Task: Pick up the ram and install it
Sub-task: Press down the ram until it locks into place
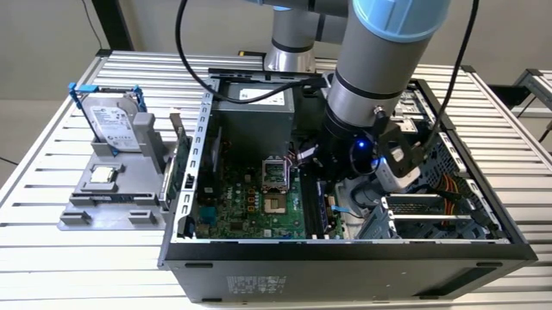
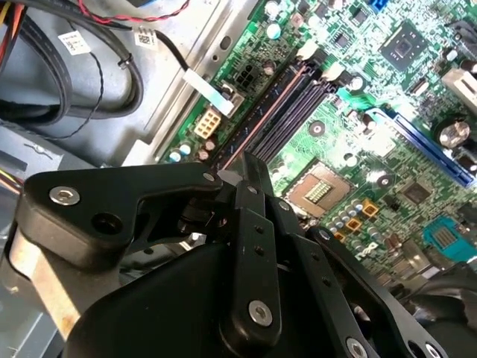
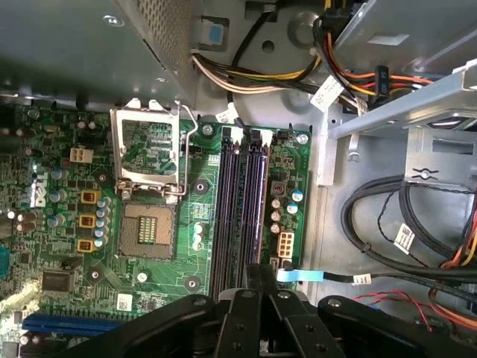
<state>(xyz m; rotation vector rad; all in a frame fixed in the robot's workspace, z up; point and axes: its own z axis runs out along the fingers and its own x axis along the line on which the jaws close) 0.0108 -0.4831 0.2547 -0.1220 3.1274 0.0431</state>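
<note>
The ram [image 1: 178,158] is a narrow board standing on edge in a memory slot on the motherboard. My gripper [image 3: 254,270] is right by it, inside the open computer case. It hangs low over the middle of the dark memory slots [image 3: 242,209] on the green motherboard [image 3: 67,224]. In both wrist views its black fingers [image 2: 252,186] are pressed together with nothing between them. The slots [image 2: 279,112] run straight away from the fingertips.
On the fixture a silver hard drive [image 1: 112,126] stands in a blue frame, with a small square processor chip [image 1: 103,174] below it. The open processor socket [image 3: 149,160] lies beside the slots. Cable bundles [image 3: 402,216] and drive bays [image 1: 431,213] crowd the case's other side.
</note>
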